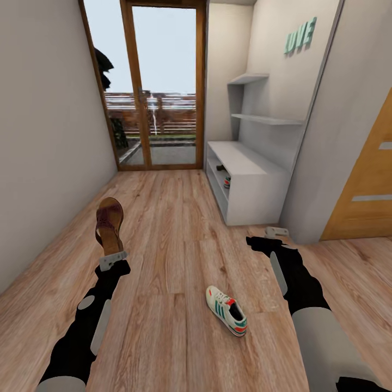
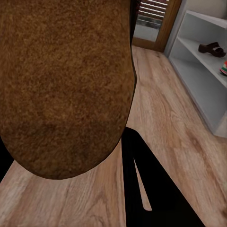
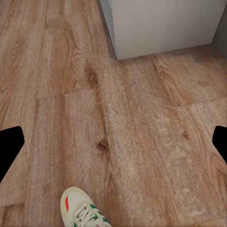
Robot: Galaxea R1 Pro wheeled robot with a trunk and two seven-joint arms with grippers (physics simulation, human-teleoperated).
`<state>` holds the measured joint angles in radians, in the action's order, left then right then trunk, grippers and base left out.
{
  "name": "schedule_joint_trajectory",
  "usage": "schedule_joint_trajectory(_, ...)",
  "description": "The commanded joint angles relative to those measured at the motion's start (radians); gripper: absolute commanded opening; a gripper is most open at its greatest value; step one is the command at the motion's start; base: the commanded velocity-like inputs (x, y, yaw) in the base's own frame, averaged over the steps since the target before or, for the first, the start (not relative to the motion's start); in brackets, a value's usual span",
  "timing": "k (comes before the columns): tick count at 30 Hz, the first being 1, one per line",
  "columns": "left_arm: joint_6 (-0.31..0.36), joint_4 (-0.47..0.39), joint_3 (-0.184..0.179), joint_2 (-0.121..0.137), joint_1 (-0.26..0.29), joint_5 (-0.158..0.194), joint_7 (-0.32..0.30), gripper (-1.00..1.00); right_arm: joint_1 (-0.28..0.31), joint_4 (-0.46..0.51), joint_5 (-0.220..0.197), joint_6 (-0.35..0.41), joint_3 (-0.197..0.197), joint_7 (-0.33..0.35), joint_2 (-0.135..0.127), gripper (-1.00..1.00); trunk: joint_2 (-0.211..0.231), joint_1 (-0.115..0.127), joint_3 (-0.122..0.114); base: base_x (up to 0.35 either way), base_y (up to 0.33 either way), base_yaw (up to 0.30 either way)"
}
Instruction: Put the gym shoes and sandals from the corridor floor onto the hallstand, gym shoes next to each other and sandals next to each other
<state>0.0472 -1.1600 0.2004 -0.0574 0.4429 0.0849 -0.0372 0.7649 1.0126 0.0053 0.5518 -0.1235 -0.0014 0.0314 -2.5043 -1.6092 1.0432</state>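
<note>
The head view looks down the corridor from above toward the glass door (image 1: 158, 87), with the shoe rack (image 1: 247, 179) on its right. The left wrist camera sits pressed close to a brown sandal (image 2: 64, 85), probably its sole, glimpsing the same rack (image 2: 198, 56). The right wrist camera faces down at the floor (image 3: 142, 123), sharing the rack's corner (image 3: 161, 26) and the sneaker (image 3: 82, 210).

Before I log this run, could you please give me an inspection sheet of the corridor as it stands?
Surface: wood floor, bare apart from one shoe.
Job's things: one gym shoe lies on the floor; one sandal is in the left hand; a second sandal and part of another shoe sit in the rack.
Clutter: nothing seen.
Hands: left hand shut on the sandal; right hand open, holding nothing.
Cables: nothing seen.
Surroundings: glass door, wooden door, wall shelves.
</note>
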Motion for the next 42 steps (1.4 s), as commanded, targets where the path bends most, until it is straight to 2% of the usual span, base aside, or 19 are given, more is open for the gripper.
schedule_joint_trajectory(1,0.005,-0.001,0.002,-0.001,0.0,0.006,-0.004,-1.0,0.001,0.001,0.0,0.004,-0.002,0.0,0.001,1.0,0.0,0.0,0.001,0.029,-0.002,0.0)
schedule_joint_trajectory(16,0.005,-0.001,0.002,-0.001,0.0,0.006,-0.004,-1.0,0.001,0.001,0.001,0.0,-0.001,0.003,0.001,1.0,0.0,0.0,0.001,0.11,0.0,0.003)
schedule_joint_trajectory(28,0.005,-0.001,0.003,-0.013,0.0,0.006,-0.004,-1.0,0.001,0.001,0.001,0.0,-0.001,0.003,0.001,1.0,0.0,0.0,0.001,0.103,-0.083,0.222)
schedule_joint_trajectory(42,0.005,-0.001,0.002,-0.013,0.0,0.006,-0.004,-1.0,0.001,0.001,0.001,0.0,-0.001,0.003,0.001,1.0,0.0,0.0,0.001,0.07,-0.099,0.02)
